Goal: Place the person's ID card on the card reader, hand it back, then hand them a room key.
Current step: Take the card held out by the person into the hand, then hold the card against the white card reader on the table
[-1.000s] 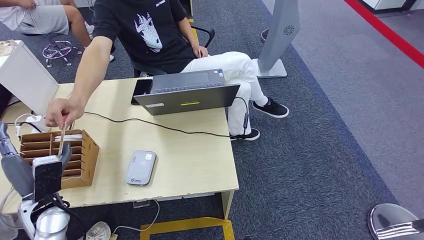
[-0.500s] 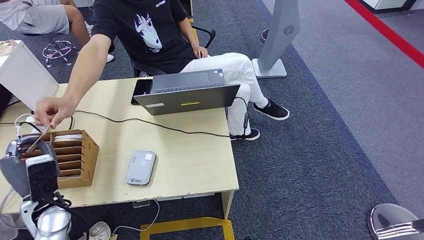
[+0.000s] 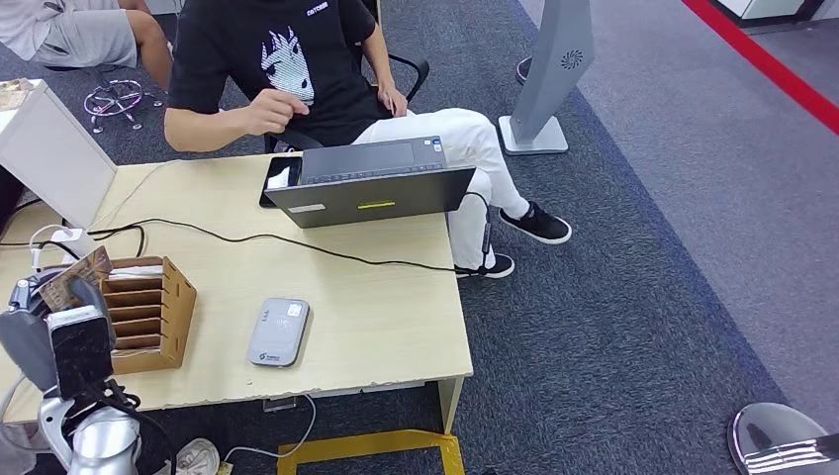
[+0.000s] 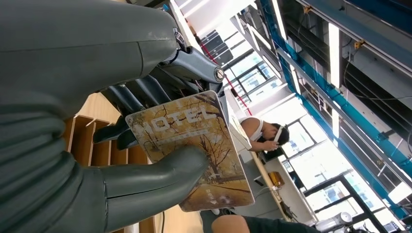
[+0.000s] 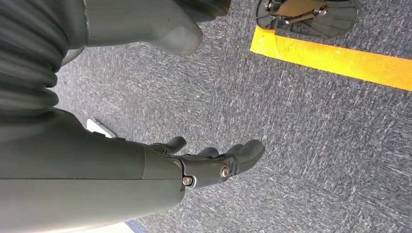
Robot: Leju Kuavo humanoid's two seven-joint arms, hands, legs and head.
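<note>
Card with a golden tree print and "HOTEL" lettering (image 4: 194, 150) sits pinched between left hand's (image 4: 126, 145) thumb and fingers beside the wooden slotted rack (image 3: 148, 312), right hand (image 5: 214, 162) hanging spread — shallow pinch could slip.

One card reader (image 3: 278, 332), one laptop (image 3: 371, 184), one slotted wooden holder (image 3: 148, 312), one hotel key card (image 4: 194, 145), two seated people (image 3: 297, 69).

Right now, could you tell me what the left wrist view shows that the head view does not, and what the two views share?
Left wrist view alone: the word HOTEL printed on the card, and the thumb pressing it against the darker fingers. Head view alone: the card reader and the laptop. Both: the left hand holding the card above the wooden card rack.
</note>
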